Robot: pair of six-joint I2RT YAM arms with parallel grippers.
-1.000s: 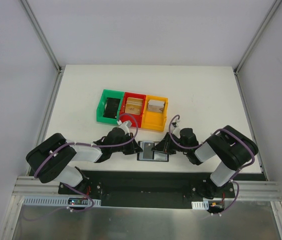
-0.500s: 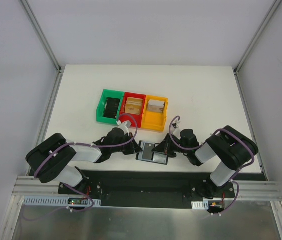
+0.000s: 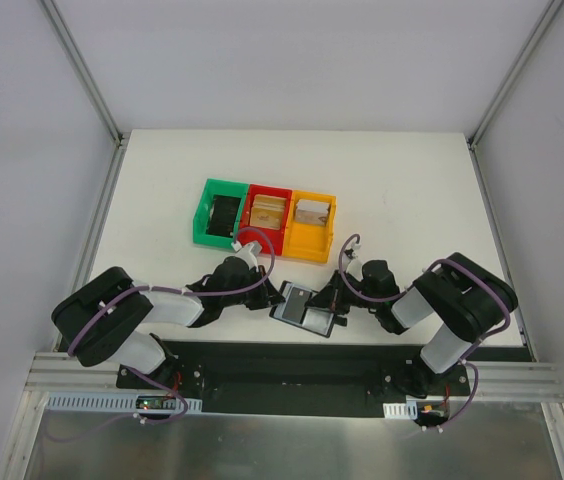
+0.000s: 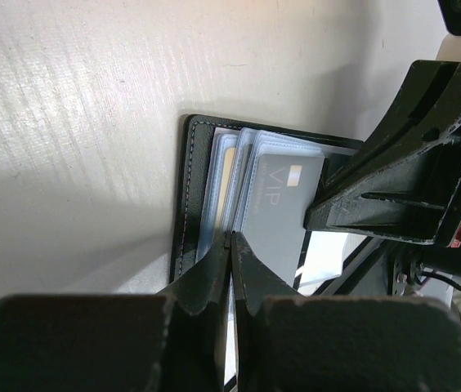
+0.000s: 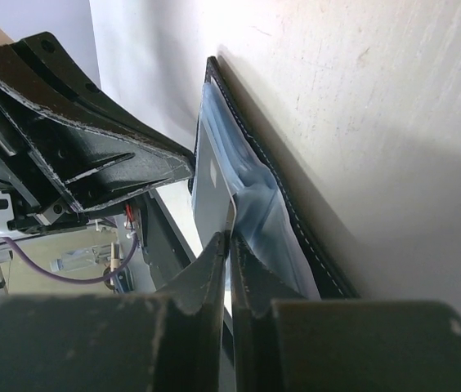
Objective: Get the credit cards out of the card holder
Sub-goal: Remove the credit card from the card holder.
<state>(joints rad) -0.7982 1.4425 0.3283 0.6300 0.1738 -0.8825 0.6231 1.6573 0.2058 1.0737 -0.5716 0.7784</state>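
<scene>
Card holder (image 3: 302, 304): black and open, lying a bit crooked on the white table (image 3: 402, 190). It sits right between the two claws, and both claws touch it.
Left claw (image 4: 230, 238): closed all the way. Its two fingers are tight together with nothing between them.
Left claw touches: its tips rest on the near edge of the clear pockets (image 4: 245, 151) inside the card holder.
Right claw (image 5: 230, 235): its fingers are squeezed almost together, with only a thin crack left.
Right claw holds: the thin edge of the grey card (image 4: 284, 200) runs into that crack, so this claw is pinching the card.
Grey card: it has "VIP" on it and lies in the top clear pocket. It is just past the left claw's tips, and its far side is at the right claw's tips.
Gold card (image 4: 225, 175): tucked in a clear pocket with only a strip showing. It is just ahead of the left claw's tips, beside the grey card.
Claws together: their tips point at each other across the card holder, near but not touching.
Bins: a green bin (image 3: 219, 212), a red bin (image 3: 267, 215) and an orange bin (image 3: 311, 224) stand in a row, side by side. They are well past both claws, farther out on the table.
Inside the bins: something dark in the green one and tan things in the other two, too small to tell what.
</scene>
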